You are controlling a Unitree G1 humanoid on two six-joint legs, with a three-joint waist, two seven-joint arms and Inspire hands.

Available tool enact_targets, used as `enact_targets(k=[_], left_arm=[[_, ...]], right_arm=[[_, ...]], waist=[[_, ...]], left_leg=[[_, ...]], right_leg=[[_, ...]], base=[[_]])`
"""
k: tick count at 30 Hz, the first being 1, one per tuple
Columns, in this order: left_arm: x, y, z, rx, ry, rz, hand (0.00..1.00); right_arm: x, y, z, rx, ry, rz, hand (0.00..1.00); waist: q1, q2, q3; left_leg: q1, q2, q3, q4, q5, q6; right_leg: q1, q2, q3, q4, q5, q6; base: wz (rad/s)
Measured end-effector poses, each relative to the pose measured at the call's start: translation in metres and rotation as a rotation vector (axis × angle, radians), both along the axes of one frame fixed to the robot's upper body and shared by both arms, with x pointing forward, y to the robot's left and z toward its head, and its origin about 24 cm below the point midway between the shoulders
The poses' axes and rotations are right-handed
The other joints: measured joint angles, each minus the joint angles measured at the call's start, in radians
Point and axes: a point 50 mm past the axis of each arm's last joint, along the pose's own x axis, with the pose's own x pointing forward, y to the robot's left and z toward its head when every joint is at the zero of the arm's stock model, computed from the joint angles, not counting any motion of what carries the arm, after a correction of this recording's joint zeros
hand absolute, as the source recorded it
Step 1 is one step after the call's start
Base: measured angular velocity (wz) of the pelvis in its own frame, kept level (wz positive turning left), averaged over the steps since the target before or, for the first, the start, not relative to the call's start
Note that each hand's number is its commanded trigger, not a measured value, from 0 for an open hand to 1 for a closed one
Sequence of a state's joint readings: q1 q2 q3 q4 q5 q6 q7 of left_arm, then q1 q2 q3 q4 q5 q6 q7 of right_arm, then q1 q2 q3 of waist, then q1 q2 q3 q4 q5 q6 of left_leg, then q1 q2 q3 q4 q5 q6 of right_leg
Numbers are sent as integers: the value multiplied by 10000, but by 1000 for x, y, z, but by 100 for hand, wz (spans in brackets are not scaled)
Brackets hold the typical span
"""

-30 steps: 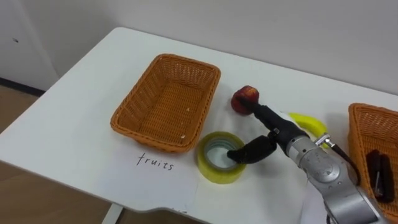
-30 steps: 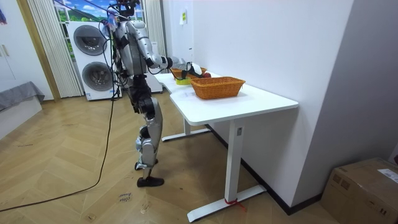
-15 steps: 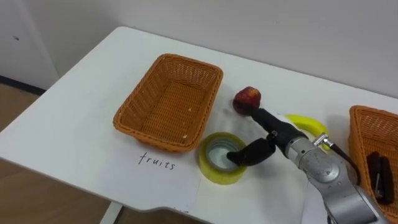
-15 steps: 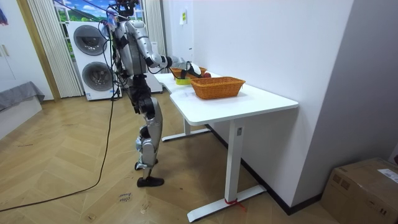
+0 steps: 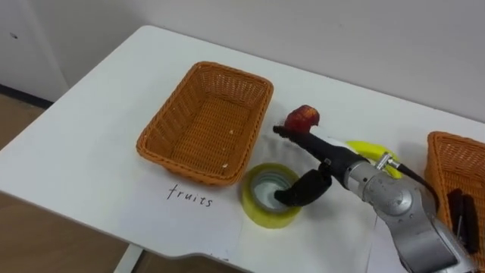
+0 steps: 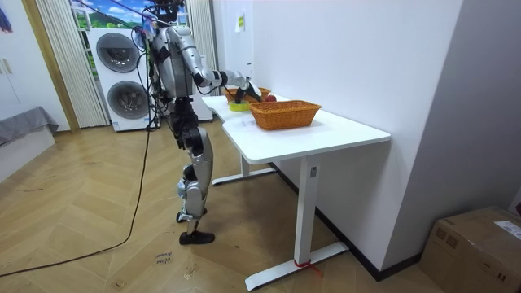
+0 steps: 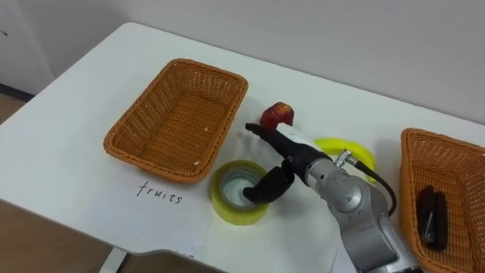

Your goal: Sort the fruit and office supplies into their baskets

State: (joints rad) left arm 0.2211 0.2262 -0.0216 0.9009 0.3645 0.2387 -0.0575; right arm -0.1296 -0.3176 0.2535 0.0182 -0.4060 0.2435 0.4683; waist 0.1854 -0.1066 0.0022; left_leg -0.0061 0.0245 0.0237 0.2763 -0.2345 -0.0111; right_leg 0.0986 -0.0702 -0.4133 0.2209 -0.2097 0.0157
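Note:
An empty wicker fruit basket sits on the white table above a handwritten label. To its right lies a yellow tape roll. A red apple rests behind the roll, and a yellow banana lies to the right of the apple. My right hand hovers over the roll. Its fingers stretch straight out in front of the apple toward the fruit basket, and its thumb dips inside the roll's hole. A second wicker basket at the right edge holds dark office items.
In the room view I stand at the long side of the table, near its far end, facing the wall. The fruit basket is the farther one there. Washing machines stand behind me.
My right hand has shifted left. Its fingertips, earlier at the apple, now reach past it toward the fruit basket. The thumb stays in the tape roll, which has barely moved.

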Motion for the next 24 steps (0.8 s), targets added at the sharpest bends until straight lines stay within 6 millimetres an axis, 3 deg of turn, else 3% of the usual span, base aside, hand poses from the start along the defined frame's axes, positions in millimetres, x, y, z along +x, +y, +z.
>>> enact_targets(k=[8,19,20,21,22,24], left_arm=[[0,4,1,78,43,-38,0],[4,4,2,115,-54,-76,0],[5,4,2,114,-77,-83,0],[5,4,2,111,-93,-84,0],[6,4,2,110,-102,-86,0],[6,4,2,116,-112,-87,0]], right_arm=[[-3,-1,-5,-78,1012,580,0],[-2,-2,-3,-726,1113,935,0],[-2,-2,-2,-808,1114,987,28],[-1,-2,-2,-876,1128,1040,75],[-1,-2,-2,-894,1134,1057,100],[-1,-1,1,-1170,997,1133,100]], waist=[[48,10,7],[77,34,23],[80,36,24],[98,35,24],[93,34,23],[121,34,24]], left_leg=[[-7,-3,-23,3,0,0],[-15,-4,-32,8,0,0],[-15,-4,-33,8,0,0],[-13,-5,-31,9,0,0],[-11,-5,-31,7,0,0],[-8,-8,-31,-5,1,1]], right_leg=[[0,5,17,1,0,0],[-14,4,37,16,-1,-1],[-15,4,42,16,-1,-1],[-17,4,65,17,-1,-1],[-26,5,76,21,-1,-1],[-53,7,162,33,-1,-2]], base=[[0],[0],[0],[0],[0],[-4]])
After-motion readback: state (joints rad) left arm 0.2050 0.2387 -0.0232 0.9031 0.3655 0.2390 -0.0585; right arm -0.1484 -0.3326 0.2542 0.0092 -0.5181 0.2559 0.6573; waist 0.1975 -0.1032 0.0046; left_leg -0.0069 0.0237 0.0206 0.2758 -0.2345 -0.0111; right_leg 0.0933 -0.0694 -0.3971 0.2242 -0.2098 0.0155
